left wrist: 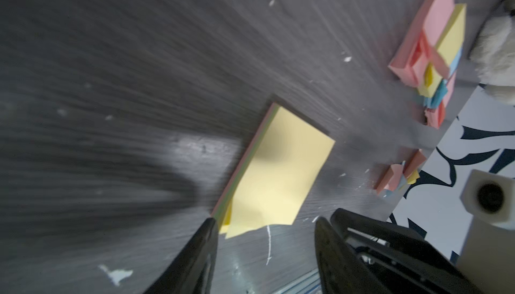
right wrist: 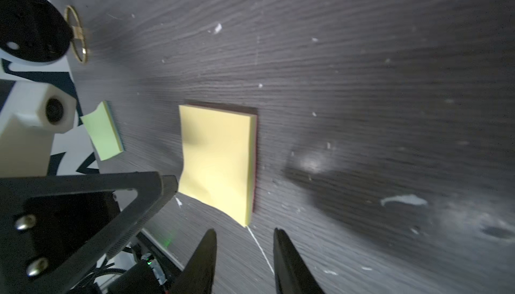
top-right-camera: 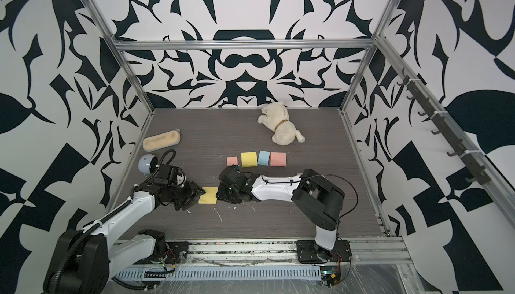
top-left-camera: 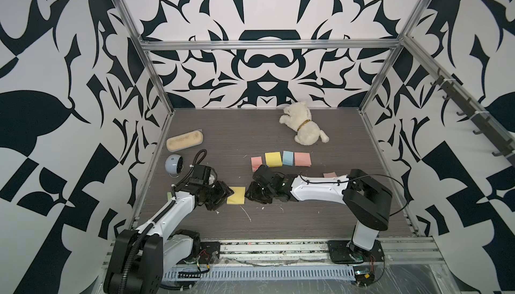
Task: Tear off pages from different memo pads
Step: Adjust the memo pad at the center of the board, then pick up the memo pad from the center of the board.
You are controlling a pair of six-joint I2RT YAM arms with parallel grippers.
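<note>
Table (right wrist: 362, 83): memo pad (right wrist: 217, 156) before right pincer (right wrist: 245, 231)

This is a robotics lab test cell. An aluminium frame (top-left-camera: 267, 45) of slotted profiles boxes in a dark wood-grain table (top-left-camera: 237, 128). The wall panels (top-left-camera: 55, 83) around it carry a bold black-and-white abstract print. Two white-and-black robot arms, the left arm (top-left-camera: 178, 205) and the right arm (top-left-camera: 320, 186), are bolted to a metal rail (top-left-camera: 278, 250) along the table's front edge. Below the rail sit a slotted cable duct (top-left-camera: 250, 273) and an exposed circuit board (top-left-camera: 362, 274) with bare wires. A strip of hooks (top-left-camera: 471, 111) runs along one side of the frame. A plush dog (top-left-camera: 305, 124) and pastel memo pads (top-left-camera: 273, 159) lie on the table.
</note>
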